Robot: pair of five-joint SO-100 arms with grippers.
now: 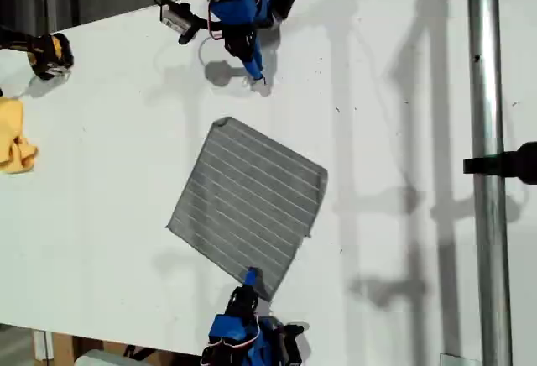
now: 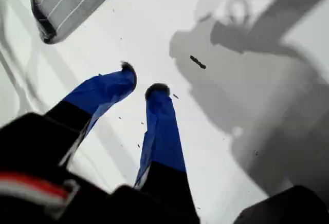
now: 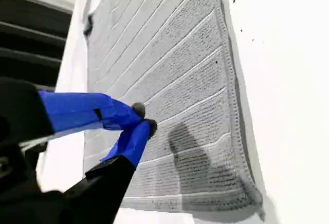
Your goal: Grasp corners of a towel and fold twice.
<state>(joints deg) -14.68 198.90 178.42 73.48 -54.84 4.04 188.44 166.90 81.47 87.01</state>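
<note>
Towel (image 1: 249,202) lies flat & unfolded mid-surface — no fold done yet, both left to do. My first hand (image 2: 142,87) hangs over bare surface (image 1: 109,173) near the far edge, tips a narrow gap apart, empty, a towel corner (image 2: 46,38) just ahead. My second hand (image 3: 142,119) — tips pinched together above the towel near the near-edge corner; can't tell if cloth's caught.
</note>
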